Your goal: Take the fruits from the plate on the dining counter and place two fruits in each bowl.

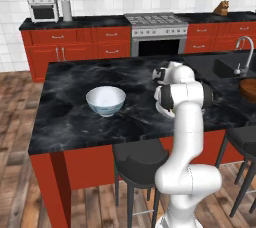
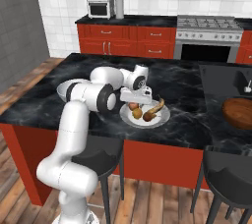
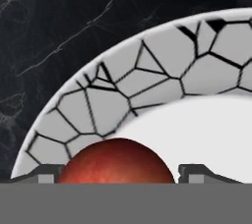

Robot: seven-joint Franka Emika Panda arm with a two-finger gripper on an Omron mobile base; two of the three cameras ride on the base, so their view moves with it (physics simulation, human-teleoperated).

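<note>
The white plate (image 2: 162,115) lies on the black marble dining counter (image 2: 187,90), and its crackle-patterned rim (image 3: 123,85) curves through the hand view. It holds a red apple (image 2: 133,105), a yellow-orange fruit (image 2: 137,114) and a banana (image 2: 155,108). My gripper (image 2: 134,101) is lowered over the plate's left side and is open. Its fingertips (image 3: 47,174) flank the red apple (image 3: 116,161), with a small gap on the right. A deep white bowl (image 1: 105,100) stands to the left on the counter, partly hidden behind my arm in the right base view (image 2: 62,89).
A sink (image 1: 230,67) is set into the counter's right end, with a brown wooden round (image 2: 238,112) beside it. Dark stools (image 1: 137,159) stand along the near edge. The stove (image 1: 156,32) and red cabinets line the back wall.
</note>
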